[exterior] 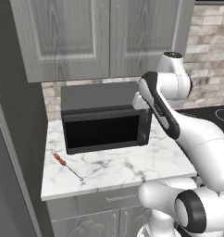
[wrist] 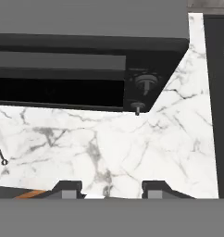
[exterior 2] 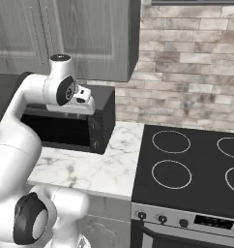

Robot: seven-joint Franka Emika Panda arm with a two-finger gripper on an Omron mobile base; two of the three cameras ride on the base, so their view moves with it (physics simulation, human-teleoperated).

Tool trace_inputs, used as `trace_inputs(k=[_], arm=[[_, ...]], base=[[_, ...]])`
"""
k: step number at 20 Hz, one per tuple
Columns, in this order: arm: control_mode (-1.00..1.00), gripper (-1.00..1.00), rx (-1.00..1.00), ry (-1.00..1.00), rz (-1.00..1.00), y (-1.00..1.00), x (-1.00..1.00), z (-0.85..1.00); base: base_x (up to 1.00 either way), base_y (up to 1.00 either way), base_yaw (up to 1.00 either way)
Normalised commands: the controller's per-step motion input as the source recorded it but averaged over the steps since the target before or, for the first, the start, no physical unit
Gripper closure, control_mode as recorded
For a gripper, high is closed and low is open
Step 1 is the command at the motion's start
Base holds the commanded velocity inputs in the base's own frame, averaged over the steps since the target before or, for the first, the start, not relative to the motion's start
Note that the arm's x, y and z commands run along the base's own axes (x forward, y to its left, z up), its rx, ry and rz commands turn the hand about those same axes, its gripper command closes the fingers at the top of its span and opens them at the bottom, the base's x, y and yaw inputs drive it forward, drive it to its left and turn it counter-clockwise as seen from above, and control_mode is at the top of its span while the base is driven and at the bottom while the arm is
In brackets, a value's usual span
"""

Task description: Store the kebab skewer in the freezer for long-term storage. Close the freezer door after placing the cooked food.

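Right now my claw (wrist: 111, 189) hangs spread and empty above the counter (exterior: 132, 166) in front of the microwave (exterior: 107, 119), because the skewer (exterior: 66, 165) lies flat to the microwave's front left, near the counter edge, not yet grasped.

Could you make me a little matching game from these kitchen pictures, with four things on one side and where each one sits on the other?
Things:
1. kebab skewer
2. microwave
3. cooktop
4. cupboard doors

Places:
A. on the wall above the microwave
B. at the back of the marble counter, against the brick wall
C. lying flat near the counter's front left corner, in front of the microwave
D. right of the marble counter, with ring markings on its black top

Pairs: 1-C, 2-B, 3-D, 4-A
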Motion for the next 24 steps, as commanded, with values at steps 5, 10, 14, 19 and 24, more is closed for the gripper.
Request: trace_inputs(k=[5, 10, 14, 19, 24], arm=[[-1.0, -1.0, 0.0, 0.03, 0.0, 0.05, -0.2, -0.04], [-1.0, -1.0, -0.01, 0.01, 0.05, 0.8, -0.33, -0.41], [-1.0, -1.0, -0.03, 0.0, 0.14, 0.87, -0.29, -0.44], [-1.0, -1.0, -0.11, 0.08, 0.16, 0.99, -0.01, -0.31], [-1.0, -1.0, -0.1, 0.17, 0.13, 0.91, 0.0, -0.32]], base=[[0.0, 0.0, 0.0], [0.0, 0.0, 0.0], [0.0, 0.0, 0.0], [0.0, 0.0, 0.0], [0.0, 0.0, 0.0]])
